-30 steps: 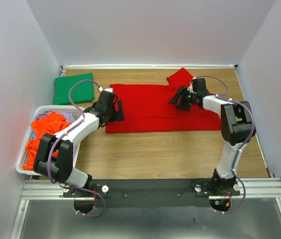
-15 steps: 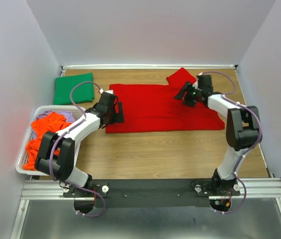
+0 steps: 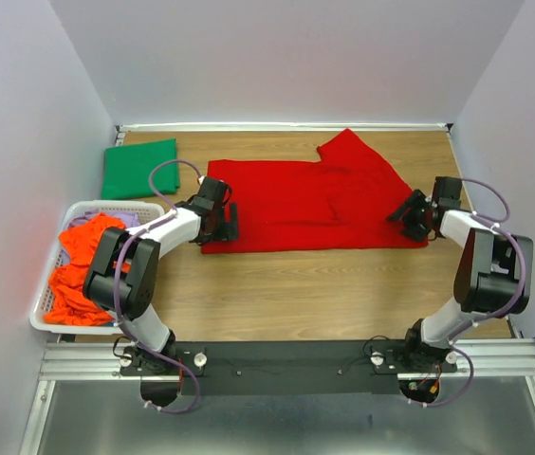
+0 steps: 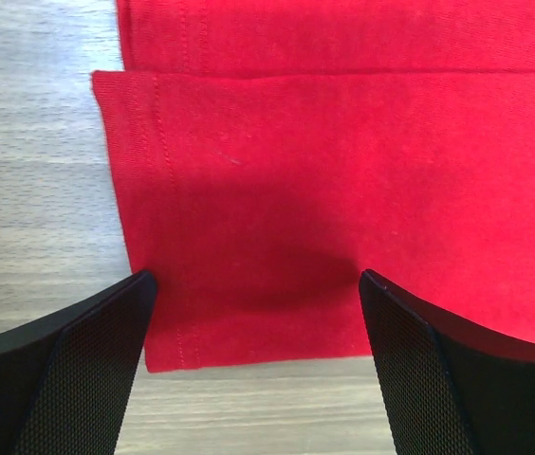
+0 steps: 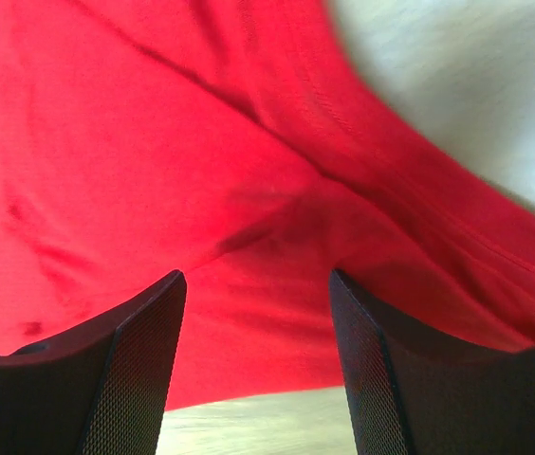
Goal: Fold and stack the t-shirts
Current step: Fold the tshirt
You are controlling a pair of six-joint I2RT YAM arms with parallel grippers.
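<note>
A bright red t-shirt (image 3: 305, 199) lies flat on the wooden table, folded lengthwise, one sleeve pointing to the back. My left gripper (image 3: 228, 224) hovers open at the shirt's near left corner. In the left wrist view that hemmed corner of the red shirt (image 4: 249, 218) lies between the spread fingers of the left gripper (image 4: 253, 284), unpinched. My right gripper (image 3: 408, 214) is at the shirt's right end, open. In the right wrist view the wrinkled red cloth (image 5: 201, 142) spans the gap of the right gripper (image 5: 256, 280). A folded dark green t-shirt (image 3: 139, 168) rests at the back left.
A white slatted basket (image 3: 44, 318) stands at the left table edge, holding crumpled orange shirts (image 3: 83, 261) and a bit of lavender cloth (image 3: 131, 218). Bare wood runs along the near side in front of the red shirt. Walls close in the back and both sides.
The right gripper swung from the sleeve area at the back to the shirt's right end, uncovering the sleeve. The left gripper shifted slightly toward the shirt's near left corner.
</note>
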